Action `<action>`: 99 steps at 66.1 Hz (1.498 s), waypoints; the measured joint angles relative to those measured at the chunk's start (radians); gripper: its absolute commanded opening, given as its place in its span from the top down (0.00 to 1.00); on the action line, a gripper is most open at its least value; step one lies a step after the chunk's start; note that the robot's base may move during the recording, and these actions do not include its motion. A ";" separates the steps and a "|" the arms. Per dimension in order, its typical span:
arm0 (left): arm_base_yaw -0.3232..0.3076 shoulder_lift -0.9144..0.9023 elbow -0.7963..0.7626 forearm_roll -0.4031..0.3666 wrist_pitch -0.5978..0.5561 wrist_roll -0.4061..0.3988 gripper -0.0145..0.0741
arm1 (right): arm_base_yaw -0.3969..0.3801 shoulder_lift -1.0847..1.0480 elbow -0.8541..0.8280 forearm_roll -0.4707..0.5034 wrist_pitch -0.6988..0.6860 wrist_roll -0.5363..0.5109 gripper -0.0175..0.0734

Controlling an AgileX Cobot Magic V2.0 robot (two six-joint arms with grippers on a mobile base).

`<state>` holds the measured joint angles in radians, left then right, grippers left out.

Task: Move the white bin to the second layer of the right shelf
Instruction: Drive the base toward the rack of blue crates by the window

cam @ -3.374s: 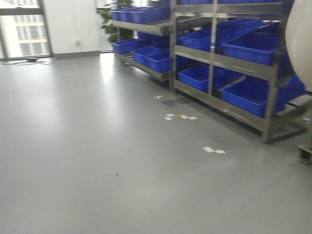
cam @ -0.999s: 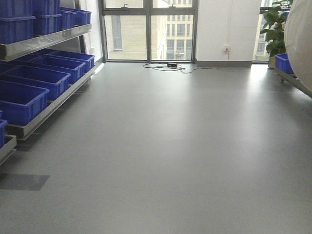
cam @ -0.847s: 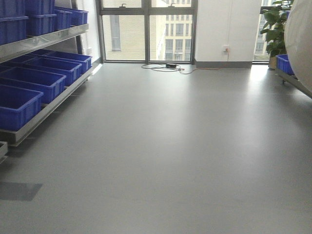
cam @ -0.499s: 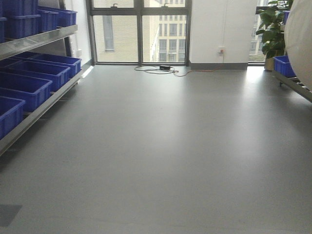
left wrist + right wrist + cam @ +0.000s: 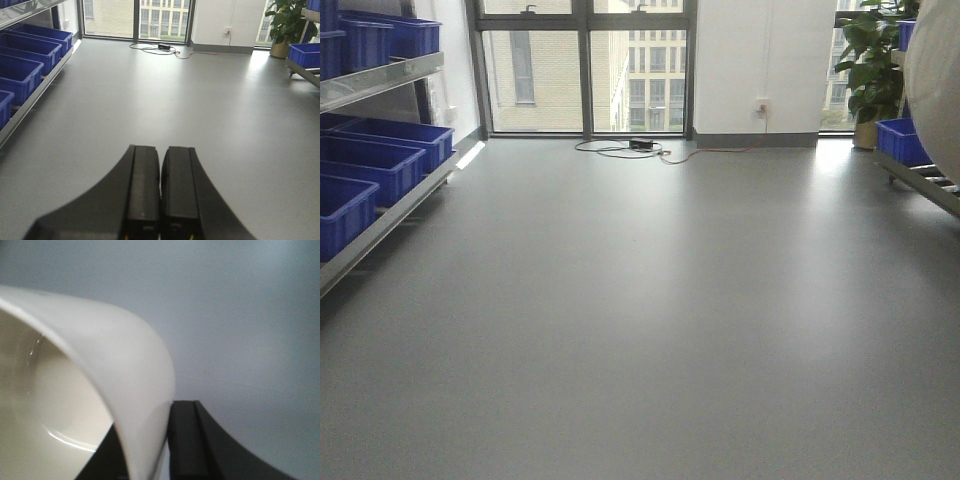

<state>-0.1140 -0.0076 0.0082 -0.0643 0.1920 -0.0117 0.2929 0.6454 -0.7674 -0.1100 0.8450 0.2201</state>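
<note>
The white bin [image 5: 100, 365] fills the left of the right wrist view, its wall clamped between the two black jaws of my right gripper [image 5: 150, 440]. Its cream side also shows at the right edge of the front view [image 5: 935, 95], held high off the floor. My left gripper [image 5: 161, 165] is shut and empty, its two black fingers [image 5: 144, 180] pressed together above the bare grey floor. A grey steel rack with white rollers [image 5: 925, 180] shows at the far right of the front view; I cannot tell which layer it is.
A steel shelf [image 5: 380, 215] with blue crates [image 5: 382, 160] runs along the left. A blue crate [image 5: 900, 140] and a potted plant [image 5: 868, 70] stand at the right. Cables [image 5: 640, 150] lie by the far windows. Grey floor [image 5: 640, 320] spreads between.
The view has swung from a rack of blue crates to the open floor, then panned on: the left shelf slid further left and the right rack came a little further into view. The bin stays held.
</note>
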 measured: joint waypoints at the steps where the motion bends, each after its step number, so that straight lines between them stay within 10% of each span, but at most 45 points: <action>1: 0.000 0.000 0.000 0.000 0.000 0.000 0.74 | 0.000 0.000 0.000 0.000 0.000 0.000 0.75; 99: 0.000 0.000 0.000 0.000 0.000 0.000 0.74 | 0.000 0.000 0.000 0.000 0.000 0.000 0.75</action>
<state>-0.1140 -0.0076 0.0082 -0.0643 0.1920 -0.0117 0.2929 0.6454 -0.7674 -0.1100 0.8450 0.2201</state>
